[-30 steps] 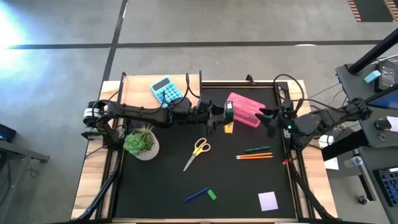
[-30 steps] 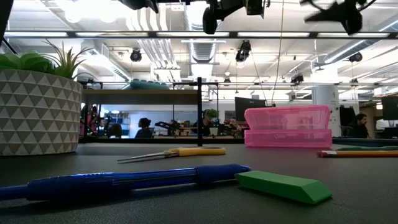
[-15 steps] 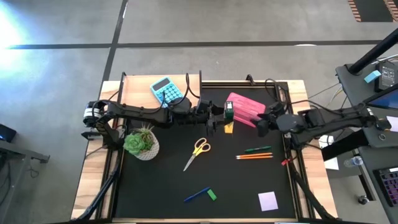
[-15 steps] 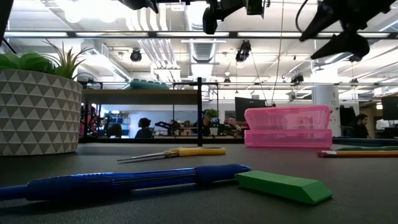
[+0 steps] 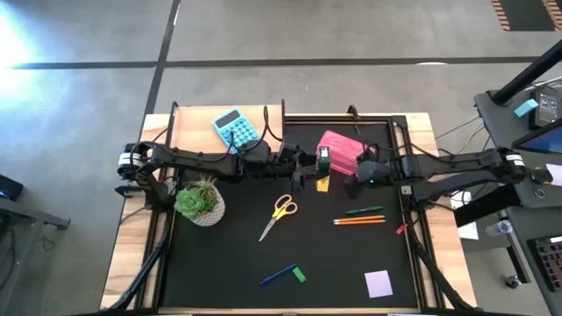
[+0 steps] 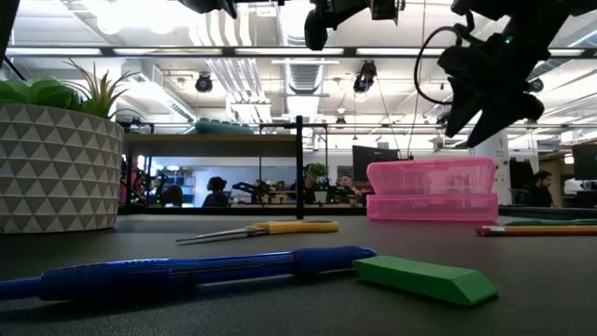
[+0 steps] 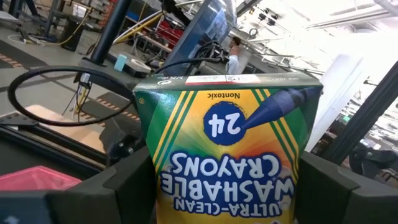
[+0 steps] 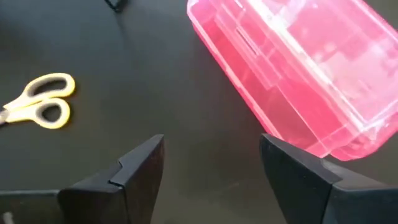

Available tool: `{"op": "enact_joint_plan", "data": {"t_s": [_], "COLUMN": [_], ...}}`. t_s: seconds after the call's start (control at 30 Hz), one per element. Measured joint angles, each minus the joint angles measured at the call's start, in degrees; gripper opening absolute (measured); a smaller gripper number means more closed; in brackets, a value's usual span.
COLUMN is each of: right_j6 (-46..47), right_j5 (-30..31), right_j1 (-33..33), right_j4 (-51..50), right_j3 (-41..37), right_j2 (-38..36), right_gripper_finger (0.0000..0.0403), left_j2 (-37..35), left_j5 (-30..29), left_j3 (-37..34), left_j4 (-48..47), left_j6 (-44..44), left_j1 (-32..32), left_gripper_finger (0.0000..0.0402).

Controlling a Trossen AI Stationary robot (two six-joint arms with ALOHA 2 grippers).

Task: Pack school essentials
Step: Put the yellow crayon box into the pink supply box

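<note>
Left claw grasps the light, crushable crayon box by its sides. Right claw, released, hangs beside the rigid, slippery pink case at 3 o'clock; grip across its narrow width.

bright overhead light | glare upper left floor | low foreground blurred

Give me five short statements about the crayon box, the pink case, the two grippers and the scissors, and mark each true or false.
1. The left gripper holds a crayon box. True.
2. The right gripper is shut on the pink case. False: it is open, gripping nothing.
3. The pink case is closed. True.
4. The scissors lie inside the pink case. False: they lie on the black mat.
5. The lilac note pad sits beside the potted plant. False: it lies at the opposite corner.
</note>
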Motion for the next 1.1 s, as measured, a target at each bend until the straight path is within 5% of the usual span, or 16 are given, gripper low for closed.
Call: {"op": "enact_joint_plan", "data": {"t_s": [0.6, 1.1], "right_j6": [-9.87, -16.17], "right_j5": [-1.91, 9.34], "right_j1": [-6.16, -7.4], "right_j4": [-0.3, -0.78], "right_j3": [0.04, 5.15], "right_j2": [10.54, 9.74], "right_gripper_finger": [0.0251, 0.0251], "left_j2": [0.0, 0.0], "left_j5": [0.34, 0.34], "left_j3": [-0.35, -0.4], "left_j4": [-0.05, -0.07], "left_j6": [-0.29, -0.27], "left_j1": [-0.11, -0.11], "left_gripper_finger": [0.0274, 0.0274]}}
